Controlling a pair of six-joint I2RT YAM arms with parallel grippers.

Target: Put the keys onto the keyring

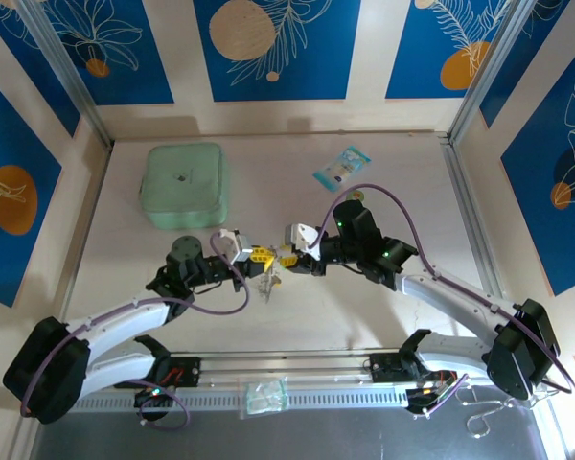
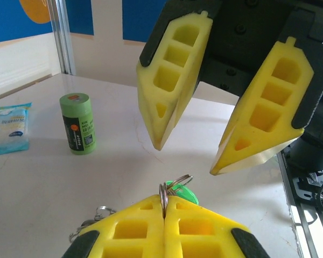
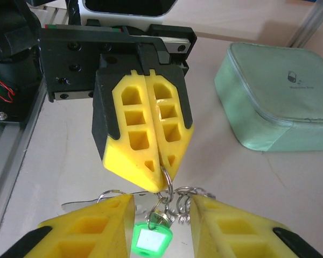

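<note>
My left gripper (image 2: 164, 203) is shut on a small silvery split ring (image 2: 163, 192), pinched edge-on at its tips. In the right wrist view the same ring (image 3: 167, 181) pokes out below the left gripper (image 3: 160, 177). A green-headed key (image 3: 151, 240) hangs from it by a second small ring. Beside it dangle more small rings (image 3: 192, 200) and a thin silvery wire (image 3: 78, 205), the keyring. My right gripper (image 3: 161, 201) is open, one finger on each side of the hanging key, touching nothing. From above, both grippers (image 1: 259, 257) (image 1: 291, 257) meet tip to tip mid-table.
A mint-green zipped pouch (image 1: 184, 185) lies at the back left. A small blue-and-white packet (image 1: 342, 170) lies at the back right. A green cylinder (image 2: 78, 123) stands upright on the table beyond the grippers. Another packet (image 1: 265, 395) rests on the rail between the arm bases.
</note>
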